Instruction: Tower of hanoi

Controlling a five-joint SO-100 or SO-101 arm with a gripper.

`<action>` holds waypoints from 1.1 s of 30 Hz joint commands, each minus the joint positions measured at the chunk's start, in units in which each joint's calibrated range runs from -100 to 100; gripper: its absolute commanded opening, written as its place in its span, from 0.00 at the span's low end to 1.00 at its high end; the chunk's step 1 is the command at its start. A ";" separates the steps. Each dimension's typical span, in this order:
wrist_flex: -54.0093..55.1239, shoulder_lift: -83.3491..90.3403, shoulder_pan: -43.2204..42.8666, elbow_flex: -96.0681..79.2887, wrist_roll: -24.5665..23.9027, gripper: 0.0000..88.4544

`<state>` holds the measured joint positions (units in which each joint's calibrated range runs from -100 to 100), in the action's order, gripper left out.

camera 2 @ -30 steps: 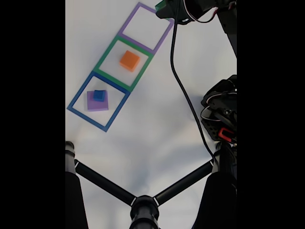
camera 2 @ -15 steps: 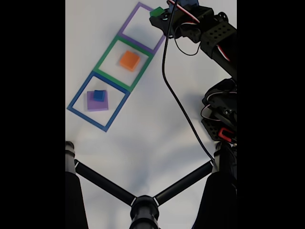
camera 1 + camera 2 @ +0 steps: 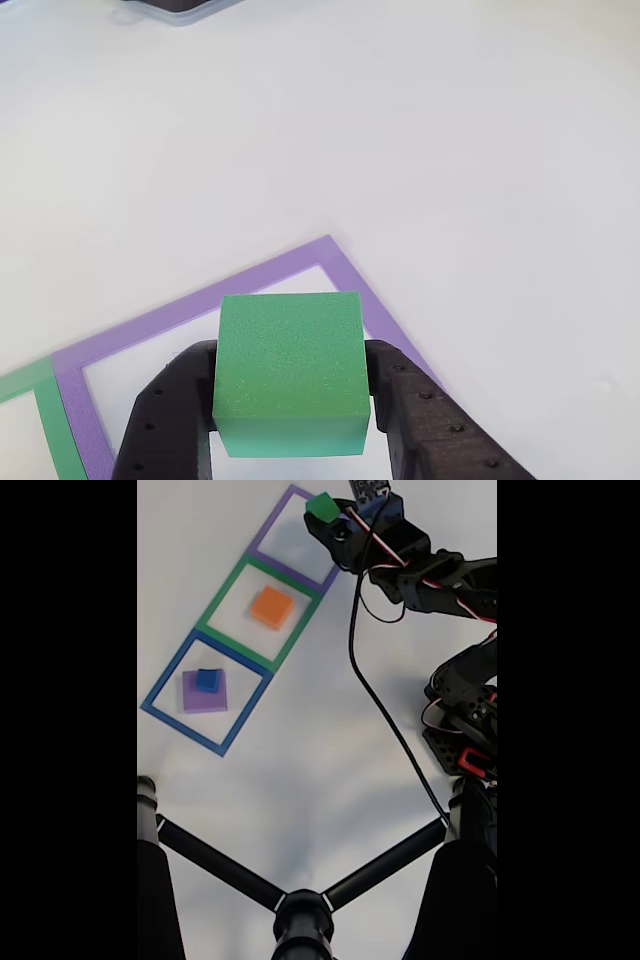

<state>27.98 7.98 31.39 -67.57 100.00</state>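
My gripper [image 3: 290, 395] [image 3: 325, 512] is shut on a green cube [image 3: 290, 372] [image 3: 322, 506], held over the right part of the purple taped square [image 3: 340, 265] [image 3: 268, 537]. Black fingers [image 3: 415, 410] press the cube from both sides in the other view. In the fixed view an orange block [image 3: 272, 607] lies inside the green square [image 3: 222, 592]. A small blue cube [image 3: 208, 680] sits on a flat purple block [image 3: 204, 694] inside the blue square [image 3: 165, 680].
A black cable [image 3: 375, 670] trails from the arm across the white table. The arm's base [image 3: 465, 720] stands at the right edge. A black tripod-like stand [image 3: 300, 910] spans the bottom of the fixed view.
The arm has swung left and down into view, carrying the green cube from the top edge to above the purple square. The other blocks have not moved.
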 commanded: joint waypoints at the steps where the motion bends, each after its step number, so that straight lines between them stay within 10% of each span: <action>1: 9.54 -4.85 -0.62 0.10 0.00 0.06; 33: 24.43 -25.04 -1.92 6.01 0.00 0.06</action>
<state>50.61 -17.46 29.25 -63.18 100.00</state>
